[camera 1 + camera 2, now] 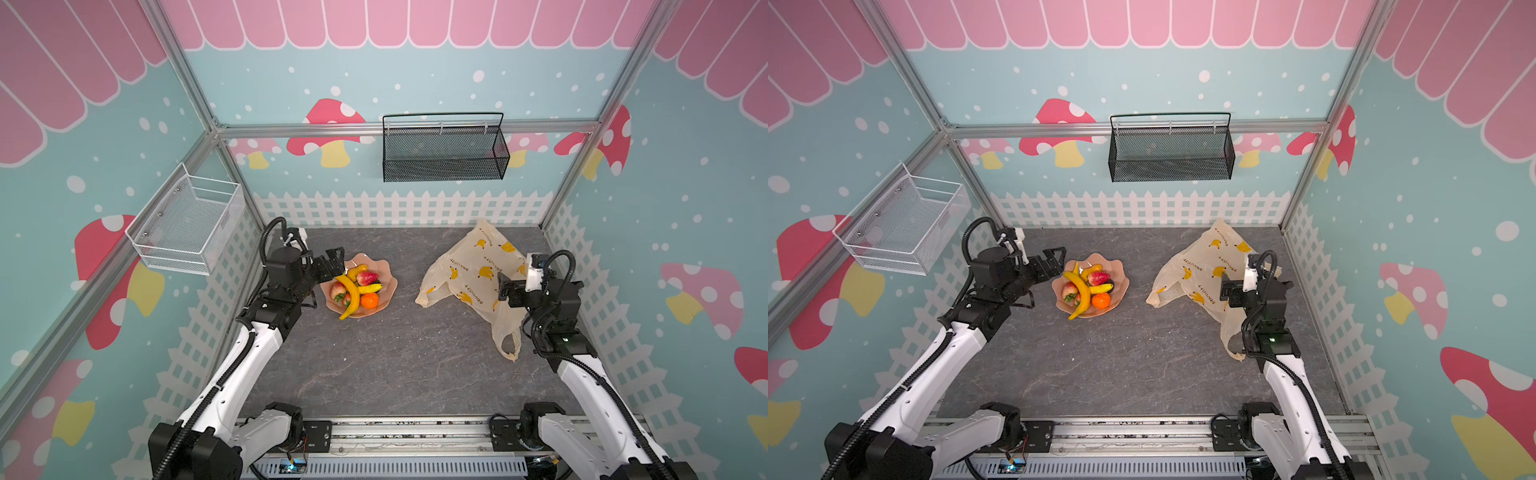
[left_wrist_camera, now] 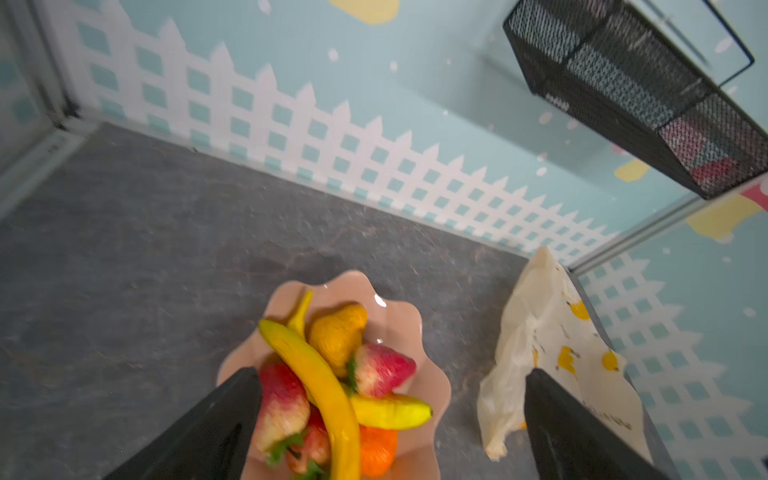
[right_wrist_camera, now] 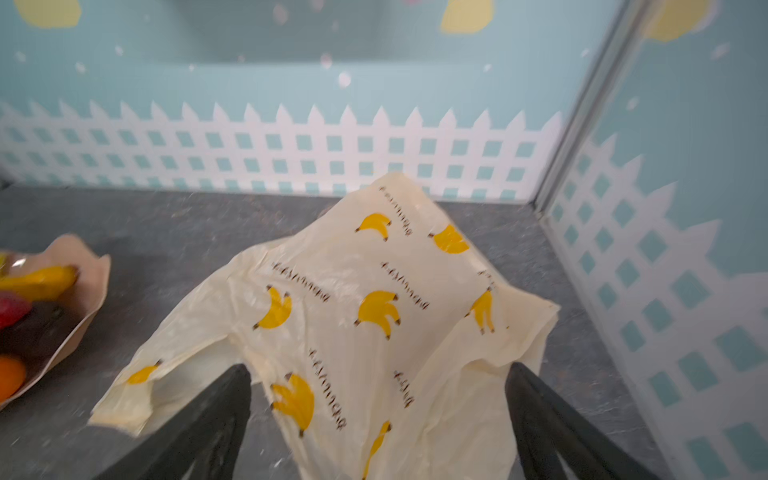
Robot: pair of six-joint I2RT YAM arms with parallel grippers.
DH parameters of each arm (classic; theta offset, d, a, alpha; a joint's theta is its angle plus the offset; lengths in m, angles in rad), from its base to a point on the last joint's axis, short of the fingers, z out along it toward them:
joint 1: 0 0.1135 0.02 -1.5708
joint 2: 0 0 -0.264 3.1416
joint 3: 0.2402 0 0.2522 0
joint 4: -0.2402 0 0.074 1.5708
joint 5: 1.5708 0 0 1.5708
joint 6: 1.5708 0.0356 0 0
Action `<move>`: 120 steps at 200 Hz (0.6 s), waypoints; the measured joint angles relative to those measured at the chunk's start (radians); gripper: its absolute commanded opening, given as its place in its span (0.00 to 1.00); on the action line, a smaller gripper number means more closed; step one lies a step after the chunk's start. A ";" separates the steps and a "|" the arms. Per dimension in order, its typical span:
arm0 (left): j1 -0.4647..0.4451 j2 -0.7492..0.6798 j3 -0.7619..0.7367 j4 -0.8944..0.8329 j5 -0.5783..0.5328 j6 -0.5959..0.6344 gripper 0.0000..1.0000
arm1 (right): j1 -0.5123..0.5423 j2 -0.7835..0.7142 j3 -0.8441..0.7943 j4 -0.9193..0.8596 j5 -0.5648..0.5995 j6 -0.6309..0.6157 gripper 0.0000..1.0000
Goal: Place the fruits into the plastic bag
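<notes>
Jaws wide, the left gripper (image 1: 336,258) hovers at the fruits (image 1: 355,289) to pick; the right gripper (image 1: 501,286) hovers over the plastic bag (image 1: 469,257), likely to open it.

The scene is lit brightly and evenly from above. Only soft, faint shadows are cast on the grey stone-look table top (image 1: 395,353). A small white shine is seen on the pink wavy-edged dish (image 2: 380,300). Both top views are sharp; both wrist views are blurred, mostly near the edges.
</notes>
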 measured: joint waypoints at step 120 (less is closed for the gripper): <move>-0.287 0.188 0.086 -0.141 0.215 -0.219 0.99 | 0.370 0.794 0.438 -0.533 0.267 -0.021 0.78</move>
